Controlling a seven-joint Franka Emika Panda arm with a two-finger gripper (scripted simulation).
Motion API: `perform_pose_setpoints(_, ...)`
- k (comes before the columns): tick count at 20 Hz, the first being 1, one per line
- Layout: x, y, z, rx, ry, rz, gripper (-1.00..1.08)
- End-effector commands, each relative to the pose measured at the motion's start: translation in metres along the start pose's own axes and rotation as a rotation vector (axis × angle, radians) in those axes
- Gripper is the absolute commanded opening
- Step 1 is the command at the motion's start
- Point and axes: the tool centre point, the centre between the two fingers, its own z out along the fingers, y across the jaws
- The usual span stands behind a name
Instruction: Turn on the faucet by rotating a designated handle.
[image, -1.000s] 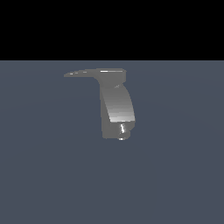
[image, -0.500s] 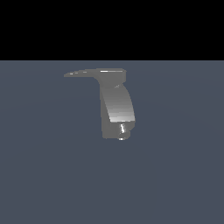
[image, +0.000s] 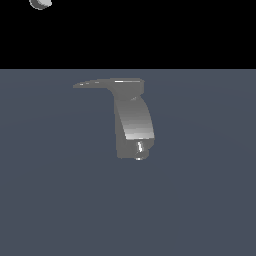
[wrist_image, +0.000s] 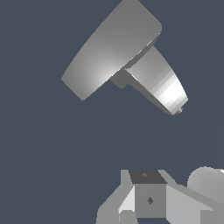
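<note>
The faucet (image: 133, 125) is seen standing alone near the middle of the flat grey counter (image: 60, 200), well clear of every edge. The handle (image: 97, 83) is held level off its top cap, pointed toward the exterior view's left. Nothing is touching it. A pale arm part (image: 40, 3), not seen a second ago, is now visible at that view's upper left corner. The gripper (wrist_image: 148, 205) is held well apart from the faucet; whether its fingers are apart or together cannot be told.

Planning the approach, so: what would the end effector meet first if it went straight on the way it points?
Probably the handle on top of the faucet, which lies ahead of the end effector in the wrist view. Depth is unclear; nothing stands between.
</note>
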Motion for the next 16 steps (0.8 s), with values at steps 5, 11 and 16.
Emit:
perform_pose_setpoints(5, 0.015, -0.028, 0.021, 0.002, -0.001, 0.139, -1.00)
perform_pose_setpoints(11, 0.032, -0.052, 0.040, 0.002, -0.002, 0.263, -1.00)
perform_pose_setpoints(16, 0.048, -0.069, 0.055, 0.002, -0.002, 0.365, -1.00)
